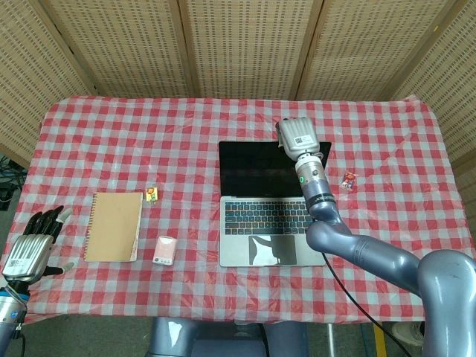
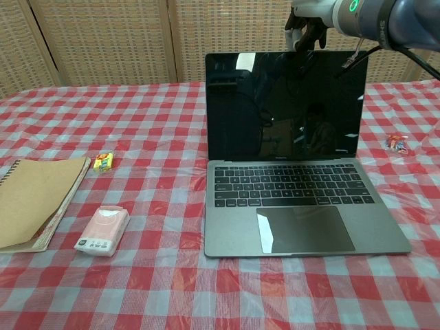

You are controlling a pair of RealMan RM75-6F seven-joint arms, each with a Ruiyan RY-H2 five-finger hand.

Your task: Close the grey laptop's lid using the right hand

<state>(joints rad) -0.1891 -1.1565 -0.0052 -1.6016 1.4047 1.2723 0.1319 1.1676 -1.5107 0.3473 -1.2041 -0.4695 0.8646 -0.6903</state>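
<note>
Woven cane panels behind; checked red-and-white tablecloth (image 1: 186,134) over the table.

Laptop (image 2: 289,206): grey, mid-table, lid upright with dark screen facing the robot, hinge running left to right, keyboard nearest the robot.

Right hand (image 1: 296,135): at the lid's top edge, right of its middle, fingers (image 2: 302,38) curled down over the rim from behind. Holding nothing; contact with the rim probable, not certain. The lid would fold forward and down from here, toward the robot.

Left hand (image 1: 33,244): off the table's near left corner, well apart from the laptop, fingers spread, empty.

Also present: brown notebook (image 1: 114,226), pink packet (image 1: 164,251), small sweets (image 1: 348,178).
</note>
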